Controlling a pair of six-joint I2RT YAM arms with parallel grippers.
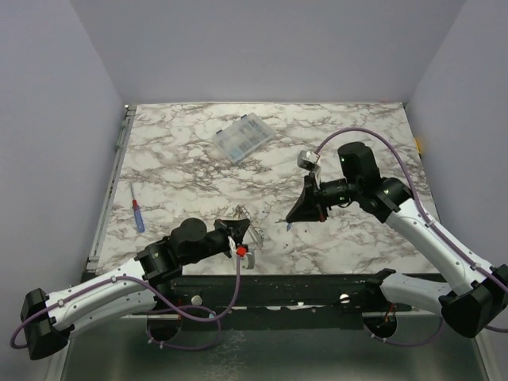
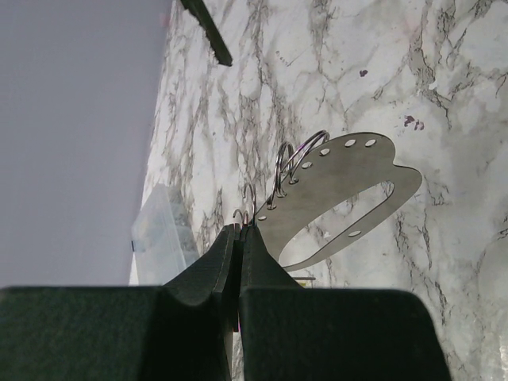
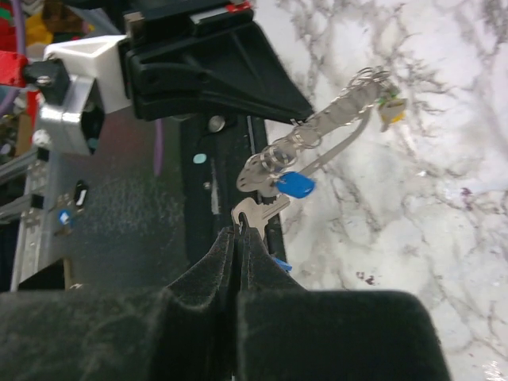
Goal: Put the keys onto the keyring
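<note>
My left gripper [image 2: 240, 230] is shut on the rim of the keyring [image 2: 341, 190], a pale oval plate with small holes and wire rings along one edge. In the top view it [image 1: 236, 225] holds the keyring [image 1: 238, 212] just above the near table edge. A blue-headed key [image 3: 296, 185] hangs at one end of the keyring [image 3: 333, 127] and a yellow-green one [image 3: 391, 109] at the other. My right gripper [image 3: 240, 230] is shut on the head of a silver key [image 3: 260, 211], whose shaft points at the blue key. I cannot tell if they touch. The right gripper [image 1: 291, 219] stands right of the left one.
A clear compartment box [image 1: 243, 136] lies at the back of the marble table [image 1: 357, 246]. A red-and-blue screwdriver [image 1: 137, 215] lies at the left side. A small blue piece [image 3: 278, 263] shows beside my right fingers. The black base rail [image 1: 302, 290] runs along the near edge.
</note>
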